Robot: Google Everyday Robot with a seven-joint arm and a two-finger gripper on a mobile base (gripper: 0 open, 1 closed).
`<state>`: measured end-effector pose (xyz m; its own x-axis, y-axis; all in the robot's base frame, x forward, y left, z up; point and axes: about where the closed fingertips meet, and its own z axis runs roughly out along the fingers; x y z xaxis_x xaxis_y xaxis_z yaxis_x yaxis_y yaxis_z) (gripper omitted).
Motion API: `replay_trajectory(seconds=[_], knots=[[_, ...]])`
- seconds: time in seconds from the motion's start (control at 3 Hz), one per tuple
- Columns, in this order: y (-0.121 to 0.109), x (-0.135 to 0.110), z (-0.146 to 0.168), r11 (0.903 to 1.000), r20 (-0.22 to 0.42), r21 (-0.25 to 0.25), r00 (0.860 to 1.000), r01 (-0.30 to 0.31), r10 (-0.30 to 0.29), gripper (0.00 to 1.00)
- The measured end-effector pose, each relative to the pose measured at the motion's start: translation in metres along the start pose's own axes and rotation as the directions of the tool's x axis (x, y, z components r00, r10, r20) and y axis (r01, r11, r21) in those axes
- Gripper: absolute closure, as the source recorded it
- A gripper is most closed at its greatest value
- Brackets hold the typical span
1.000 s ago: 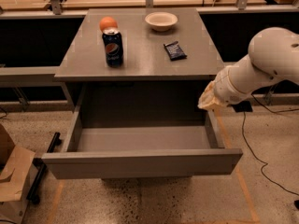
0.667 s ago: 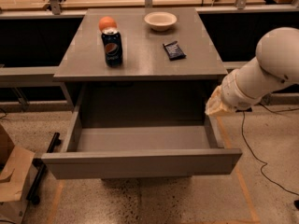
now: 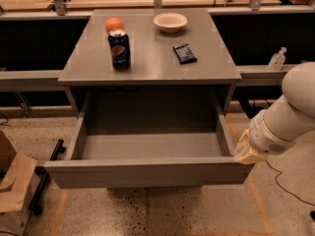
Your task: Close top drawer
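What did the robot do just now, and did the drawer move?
The pincer moved forward beside the top drawer, from its right wall to its front corner. The drawer stayed wide open, and the can, orange, bowl and packet on the cabinet stayed put.

1 cam, high in front, tilted down, close on top drawer [image 3: 147, 172]; end effector [image 3: 247, 152] lower-right.

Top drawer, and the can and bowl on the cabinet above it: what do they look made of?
The top drawer looks like matte grey painted or laminated board, flat and without sheen. The can looks like printed metal, with a silvery top. The bowl looks pale and matte, perhaps ceramic or plastic. The gripper is at the drawer's front right corner.
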<state>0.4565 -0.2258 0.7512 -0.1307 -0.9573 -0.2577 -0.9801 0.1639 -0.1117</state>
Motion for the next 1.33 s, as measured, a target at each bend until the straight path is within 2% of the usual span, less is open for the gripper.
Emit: replay_trajectory(seconds=[0.33, 0.67, 1.0, 1.33], knots=[[0.039, 0.022, 0.032, 0.9883, -0.038, -0.141, 0.998, -0.057, 0.052, 1.0], [0.057, 0.035, 0.069, 0.9632, -0.071, -0.25, 0.994, -0.099, 0.084, 1.0], [0.032, 0.024, 0.094, 0.9644, -0.075, -0.257, 0.996, -0.062, 0.044, 1.0], [0.032, 0.024, 0.094, 0.9642, -0.074, -0.257, 0.996, -0.064, 0.046, 1.0]])
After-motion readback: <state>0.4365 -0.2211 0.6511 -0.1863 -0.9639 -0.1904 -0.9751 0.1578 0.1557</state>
